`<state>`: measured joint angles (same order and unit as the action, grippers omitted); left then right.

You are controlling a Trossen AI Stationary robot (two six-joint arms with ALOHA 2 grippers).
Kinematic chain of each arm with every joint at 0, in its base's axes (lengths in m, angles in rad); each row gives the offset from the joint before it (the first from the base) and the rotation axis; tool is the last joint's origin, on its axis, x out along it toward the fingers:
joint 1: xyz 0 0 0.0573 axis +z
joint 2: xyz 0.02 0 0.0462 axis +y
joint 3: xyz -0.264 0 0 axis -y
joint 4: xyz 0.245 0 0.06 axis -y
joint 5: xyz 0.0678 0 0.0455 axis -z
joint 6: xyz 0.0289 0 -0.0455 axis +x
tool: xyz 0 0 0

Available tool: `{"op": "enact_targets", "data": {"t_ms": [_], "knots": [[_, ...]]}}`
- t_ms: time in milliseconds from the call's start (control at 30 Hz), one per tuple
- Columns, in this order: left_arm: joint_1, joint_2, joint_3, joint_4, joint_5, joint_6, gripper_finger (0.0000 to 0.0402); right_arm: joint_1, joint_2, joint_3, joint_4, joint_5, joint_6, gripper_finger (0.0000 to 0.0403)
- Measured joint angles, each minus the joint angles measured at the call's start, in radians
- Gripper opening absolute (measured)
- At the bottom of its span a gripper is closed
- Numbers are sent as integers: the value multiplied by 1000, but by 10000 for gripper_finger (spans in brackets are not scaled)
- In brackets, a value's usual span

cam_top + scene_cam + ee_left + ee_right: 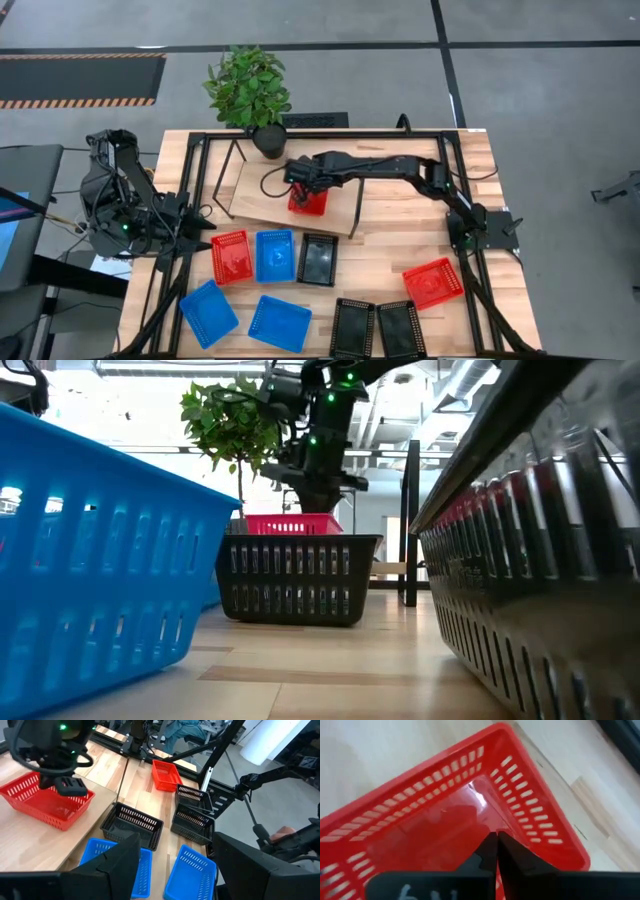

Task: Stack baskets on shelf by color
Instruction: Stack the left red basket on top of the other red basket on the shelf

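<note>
On shelf (262,192): one red basket (308,203), right tool (297,180) over it, fingers pressed together.
Left on counter (400,240): eight baskets.
Left tool (165,865): spread, waiting.

Robot lab, hazard-striped floor (80,101) (exposed ceiling ducts (480,380))

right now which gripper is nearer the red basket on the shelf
Right. The right gripper sits at the red basket on the shelf, fingers together inside it. The left gripper waits off the shelf's left end.
</note>
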<state>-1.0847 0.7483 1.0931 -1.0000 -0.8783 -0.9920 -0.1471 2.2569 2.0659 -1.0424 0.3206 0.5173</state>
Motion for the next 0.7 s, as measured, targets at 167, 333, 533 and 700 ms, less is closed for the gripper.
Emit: {"op": "enact_targets", "data": {"t_ms": [167,333,533,700], "knots": [[0,0,0,0,0,0,237,34,-1,91,0,-11,-43,23],[0,0,0,-21,8,-29,237,119,-8,183,139,-118,-117,35],[0,0,0,-65,8,-77,237,254,17,184,407,-146,-268,90],[0,0,0,-66,7,-78,237,317,99,182,581,-149,-333,158]]}}
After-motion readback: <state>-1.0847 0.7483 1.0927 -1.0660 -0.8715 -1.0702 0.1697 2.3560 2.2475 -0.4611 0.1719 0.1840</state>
